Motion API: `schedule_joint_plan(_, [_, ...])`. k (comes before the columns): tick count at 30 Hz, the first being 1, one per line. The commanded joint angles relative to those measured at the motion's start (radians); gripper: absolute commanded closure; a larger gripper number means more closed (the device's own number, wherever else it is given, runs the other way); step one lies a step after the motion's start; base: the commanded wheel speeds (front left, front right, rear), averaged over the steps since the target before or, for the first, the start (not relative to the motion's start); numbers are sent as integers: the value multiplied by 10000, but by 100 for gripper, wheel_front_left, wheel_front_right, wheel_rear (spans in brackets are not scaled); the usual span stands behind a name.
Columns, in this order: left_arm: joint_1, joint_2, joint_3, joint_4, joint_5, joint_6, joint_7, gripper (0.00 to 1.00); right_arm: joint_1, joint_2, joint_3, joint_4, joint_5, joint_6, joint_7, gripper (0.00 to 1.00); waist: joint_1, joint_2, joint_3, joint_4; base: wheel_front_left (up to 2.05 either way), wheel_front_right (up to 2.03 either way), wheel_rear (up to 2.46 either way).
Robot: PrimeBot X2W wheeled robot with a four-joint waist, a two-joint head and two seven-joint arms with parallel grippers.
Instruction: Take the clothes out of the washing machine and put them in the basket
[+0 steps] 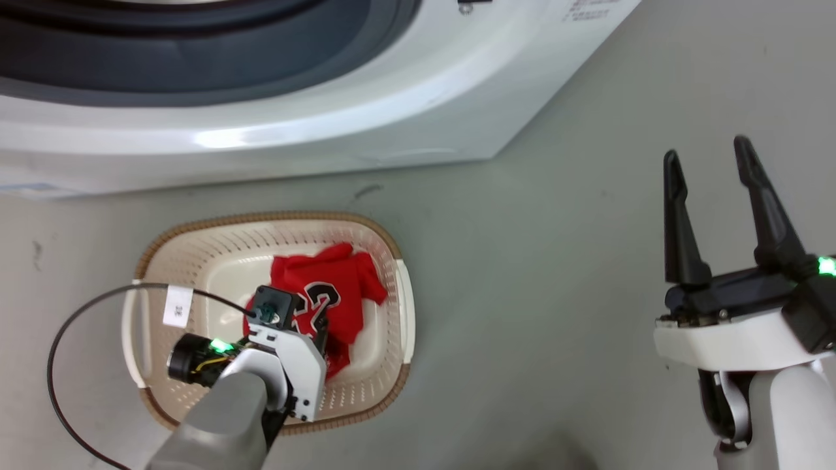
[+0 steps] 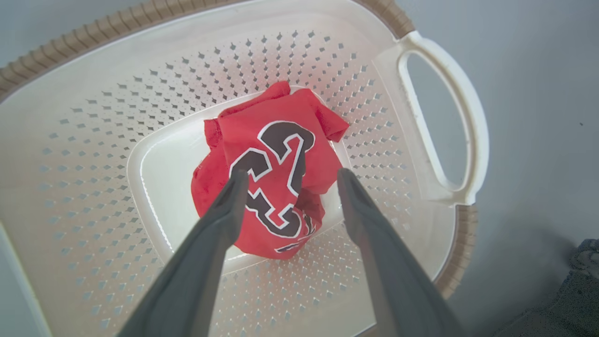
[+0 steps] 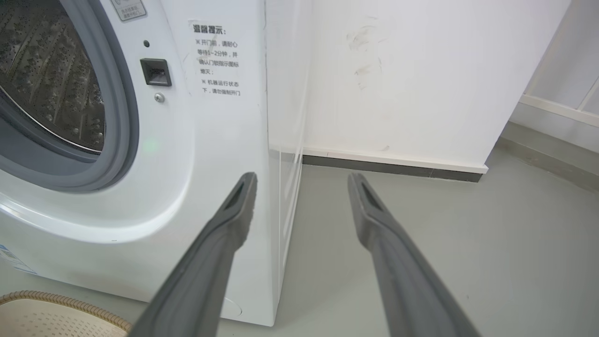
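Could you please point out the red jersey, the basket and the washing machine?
red jersey (image 2: 273,173), left wrist view, on its number print.
basket (image 2: 93,154), left wrist view, on its perforated wall.
washing machine (image 3: 220,140), right wrist view, on its white front panel.

A smooth grey floor (image 3: 444,243) meets a scuffed white wall (image 3: 421,70) along a dark skirting strip (image 3: 388,167).

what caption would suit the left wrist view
Open left gripper over the red jersey lying in the basket.
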Motion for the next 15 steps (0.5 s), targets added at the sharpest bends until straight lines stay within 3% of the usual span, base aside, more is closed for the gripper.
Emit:
schedule_joint_plan(1, [254, -118, 118, -106, -121, 15, -250, 0, 255, 17, -18, 78, -66, -7, -21, 0, -1, 0, -745, 269, 0, 0, 0])
schedule_joint_plan(4, [562, -77, 241, -416, -125, 109, -404, 0, 507, 16, 1, 143, -155, -8, -21, 0, -1, 0, -1290, 432, 0, 0, 0])
schedule_joint_plan(9, [1200, 316, 849, -2108, 97, 656, -414, 0, 838, 16, 5, 208, -243, -8, -21, 0, -1, 0, -1895, 640, 0, 0, 0])
schedule_joint_plan(10, [1698, 525, 1291, -3110, 339, 953, -409, 0, 992, 16, -7, 235, -280, -7, -21, 0, -1, 0, -2167, 730, 0, 0, 0])
schedule_joint_plan(15, [2921, 774, 2479, -5340, 1040, 1520, -412, 0, 1347, 17, -32, 303, -309, -8, -22, 0, -1, 0, -2772, 944, 0, 0, 0])
